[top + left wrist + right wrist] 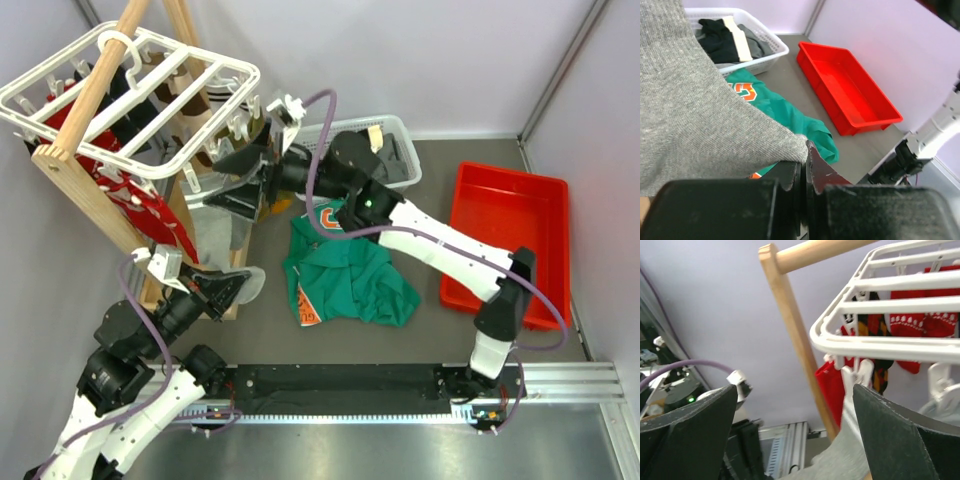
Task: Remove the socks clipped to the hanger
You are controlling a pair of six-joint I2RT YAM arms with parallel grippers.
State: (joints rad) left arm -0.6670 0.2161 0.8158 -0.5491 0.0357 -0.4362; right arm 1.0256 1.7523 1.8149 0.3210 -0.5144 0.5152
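Hanger of white slatted plastic [228, 62] sits upper left in the overhead view, with the right pincer [228, 180] spread just below it. Left wrist: the left pincer [805, 160] pinches the edge of a grey knit sock [700, 110]. Right wrist: red patterned socks [925, 320] hang clipped under the frame.

Robot lab cell: bare partition walls [420, 60], aluminium mounting rail [560, 385] (staged, not domestic).

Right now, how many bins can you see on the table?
2: a white basket at the back and a red tray on the right. I see no others hidden.
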